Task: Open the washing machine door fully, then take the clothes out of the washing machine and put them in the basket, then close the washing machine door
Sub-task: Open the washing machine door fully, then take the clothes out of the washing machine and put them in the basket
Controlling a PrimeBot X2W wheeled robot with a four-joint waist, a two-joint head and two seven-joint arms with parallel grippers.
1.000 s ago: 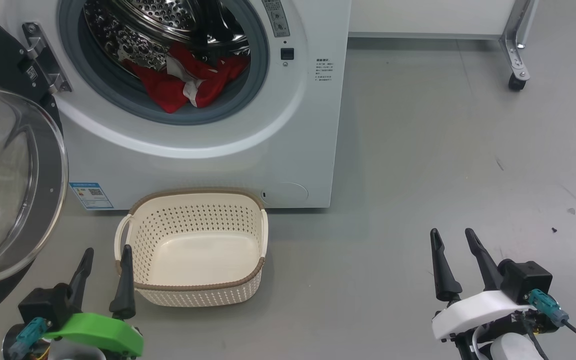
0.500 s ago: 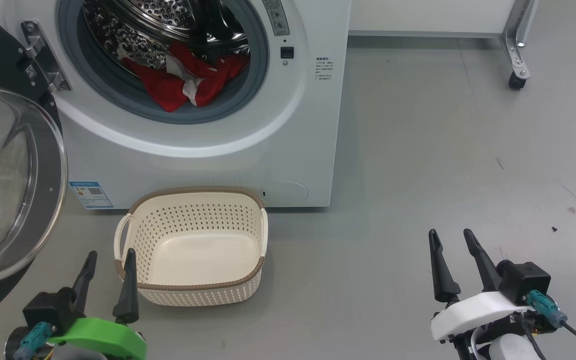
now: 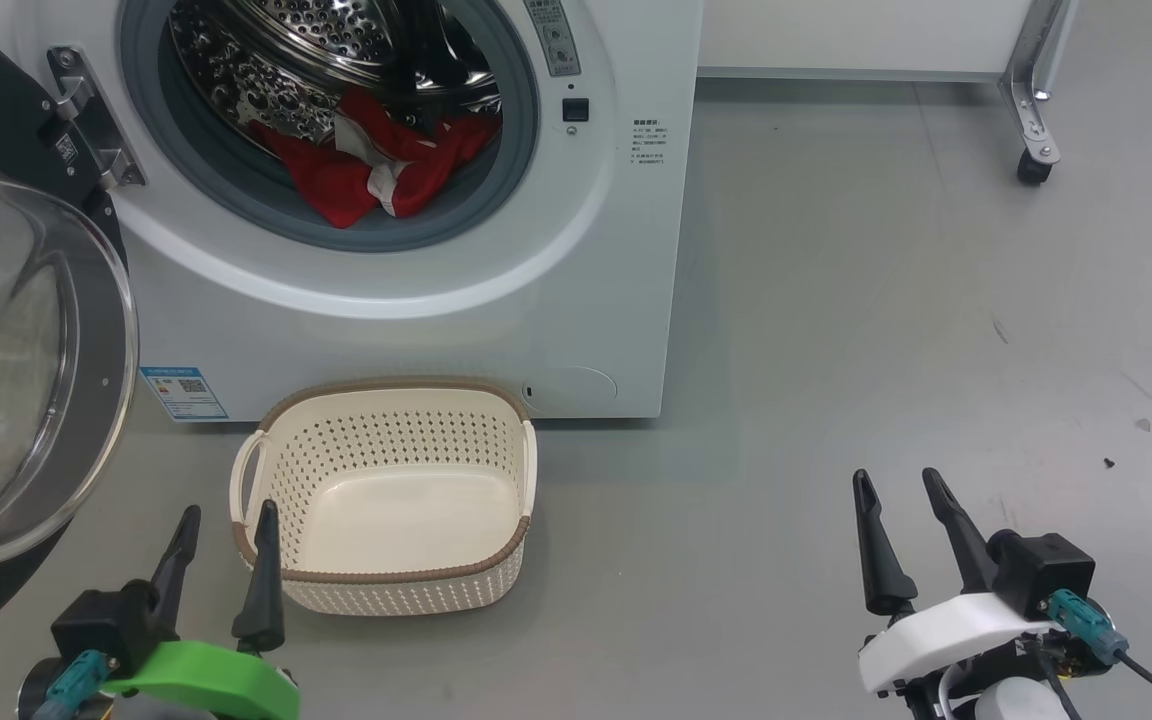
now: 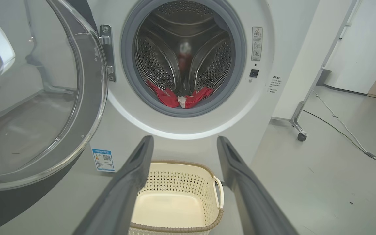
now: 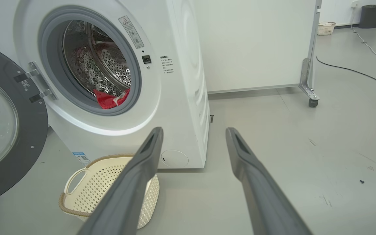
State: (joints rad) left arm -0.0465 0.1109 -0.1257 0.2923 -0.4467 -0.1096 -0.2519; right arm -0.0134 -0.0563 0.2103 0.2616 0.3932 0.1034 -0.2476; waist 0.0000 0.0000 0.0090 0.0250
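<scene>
L claw [image 3: 228, 510] above grey flr [image 3: 786, 350]

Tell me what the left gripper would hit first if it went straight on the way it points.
Most likely the washing machine: the left gripper points over the basket at the white front just under the drum mouth. Depth is unclear; slightly higher, it would enter the mouth toward the clothes.

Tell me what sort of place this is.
Probably a lab or test space, not a home: the washing machine stands on open grey floor beside a wheeled white partition, a cable trailing nearby.
</scene>
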